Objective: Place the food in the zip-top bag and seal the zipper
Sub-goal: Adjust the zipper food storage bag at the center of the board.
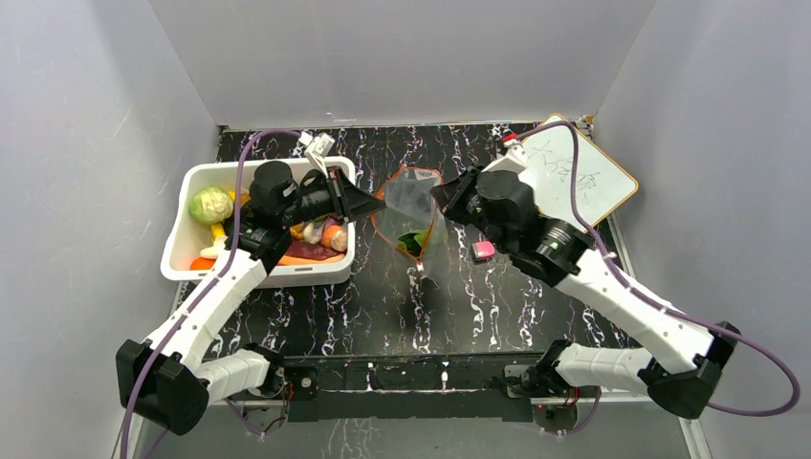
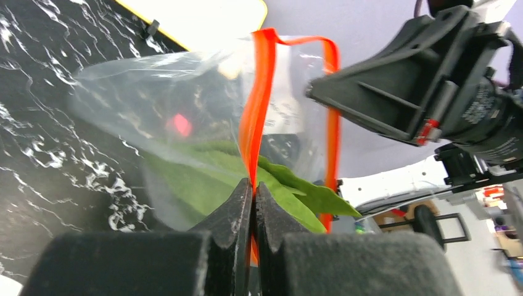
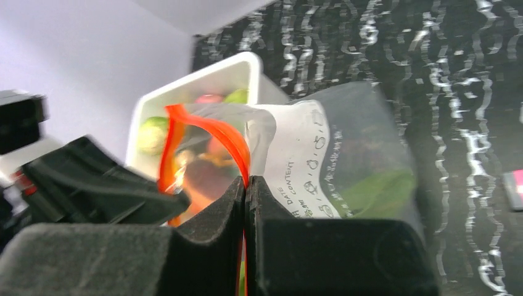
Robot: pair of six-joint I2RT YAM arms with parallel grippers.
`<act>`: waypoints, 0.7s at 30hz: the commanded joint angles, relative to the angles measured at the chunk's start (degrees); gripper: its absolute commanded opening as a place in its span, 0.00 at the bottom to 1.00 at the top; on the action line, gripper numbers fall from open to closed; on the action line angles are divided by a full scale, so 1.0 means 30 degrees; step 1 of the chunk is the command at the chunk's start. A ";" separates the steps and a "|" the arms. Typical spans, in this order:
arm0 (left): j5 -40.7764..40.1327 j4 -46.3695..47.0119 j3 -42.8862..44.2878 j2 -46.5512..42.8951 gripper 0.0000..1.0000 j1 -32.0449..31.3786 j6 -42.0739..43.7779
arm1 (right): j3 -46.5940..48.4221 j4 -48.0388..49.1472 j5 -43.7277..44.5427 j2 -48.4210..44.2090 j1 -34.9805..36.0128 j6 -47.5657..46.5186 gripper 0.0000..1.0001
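Over on the left, the white bin (image 1: 178, 239) sits on the black marbled table (image 1: 478, 316). A green cabbage (image 1: 210, 205) lies in its far-left corner, and beside it is a jumble of orange, pale and dark purple toy food, partly hidden under the arm. The left gripper (image 2: 253, 185) reaches out past the bin's right edge. Its jaws are pinched tight on the zipper (image 2: 258, 92), and the red-orange strip runs up from between them. The zip-top bag (image 1: 413, 196) is held between the two grippers in the middle of the table with its mouth spread open. A green leafy vegetable (image 2: 296, 194) lies inside it. The right gripper (image 3: 245, 185) clamps the opposite side of the strip, jaws closed on it. Just right of the bag a small pink block (image 1: 484, 251) lies on the table, and a whiteboard (image 1: 583, 177) sits in the far-right corner.
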 commanded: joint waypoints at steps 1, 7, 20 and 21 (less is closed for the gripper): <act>0.0870 0.2450 -0.1670 0.0106 0.00 -0.0080 -0.3085 | 0.0522 -0.0339 0.3088 0.2465 0.0016 -0.1653 0.00; 0.0730 0.1676 -0.0931 0.1124 0.00 -0.0080 -0.1325 | 0.1791 -0.0570 0.0326 0.3934 0.0016 -0.4887 0.00; 0.1145 0.3942 -0.1398 0.1824 0.00 -0.0082 -0.1970 | 0.3938 -0.3825 -0.4378 0.1841 0.0016 -0.3469 0.31; 0.1239 0.4099 -0.1424 0.1845 0.00 -0.0081 -0.2013 | 0.3680 -0.3251 -0.5037 0.1919 0.0016 -0.3205 0.31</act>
